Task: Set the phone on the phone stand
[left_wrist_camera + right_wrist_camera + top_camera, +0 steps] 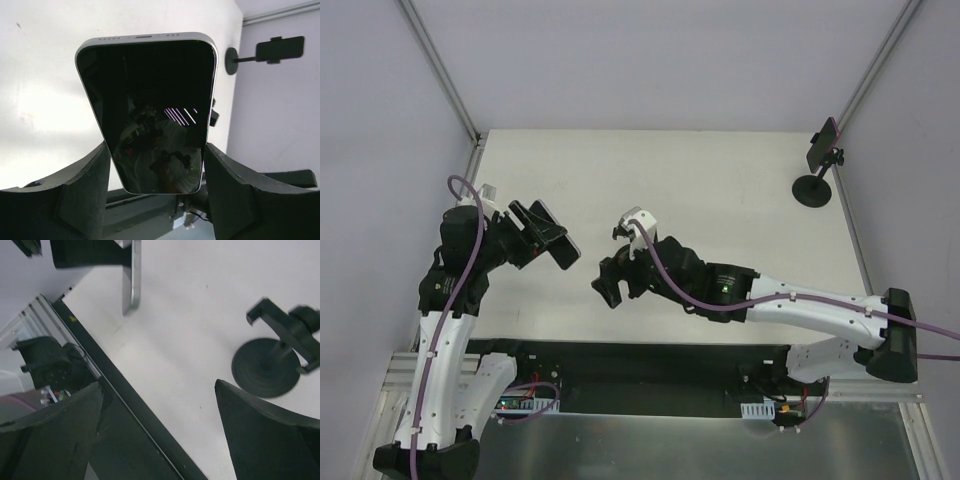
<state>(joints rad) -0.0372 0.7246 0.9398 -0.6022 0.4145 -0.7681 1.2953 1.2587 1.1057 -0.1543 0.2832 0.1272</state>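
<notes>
The phone [150,110], a dark-screened slab with a silver rim, is held by its lower end between the fingers of my left gripper [155,185]. In the top view the left gripper [535,232] holds the phone [563,251] above the table's left side. The black phone stand [820,170], a round base with a clamp on top, stands at the far right; it also shows in the left wrist view [270,50]; the right wrist view [275,357] shows another, empty stand. My right gripper [610,282] is open and empty, just right of the phone. In the right wrist view the right gripper [160,425] faces the phone's edge [131,275].
The white table [700,180] is bounded by grey walls with metal frame rails [440,70]. The black strip at the table's near edge [135,415] runs below the right gripper. The left arm's purple cable [470,200] loops near its wrist.
</notes>
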